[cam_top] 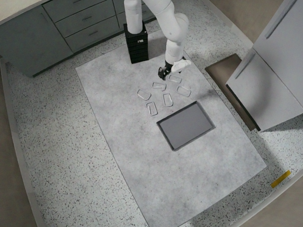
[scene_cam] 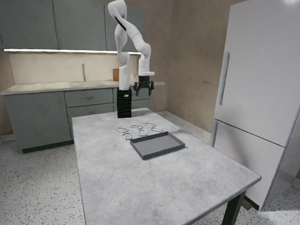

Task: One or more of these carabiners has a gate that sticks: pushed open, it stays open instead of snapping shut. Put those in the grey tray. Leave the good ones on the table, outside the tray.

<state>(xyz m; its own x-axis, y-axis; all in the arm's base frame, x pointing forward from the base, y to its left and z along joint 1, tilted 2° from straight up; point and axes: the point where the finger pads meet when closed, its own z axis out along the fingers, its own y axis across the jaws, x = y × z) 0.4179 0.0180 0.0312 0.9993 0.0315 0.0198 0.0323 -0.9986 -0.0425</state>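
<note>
My gripper (scene_cam: 144, 90), fingers spread wide and holding nothing, hangs high above the bench (scene_cam: 150, 183) over the six carabiners' far edge; nearest carabiner (cam_top: 174, 78) lies below, on the tray's (cam_top: 171, 145) pedestal side, long axis clearly at an angle to the tray's long rim.

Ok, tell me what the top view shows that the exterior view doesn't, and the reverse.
Only the top view shows the yellow strip on the floor and the six carabiners' spread seen from above. Only the exterior view shows the open gripper raised well above the table, plus the wall cabinets. Both show the grey tray holding nothing.
</note>
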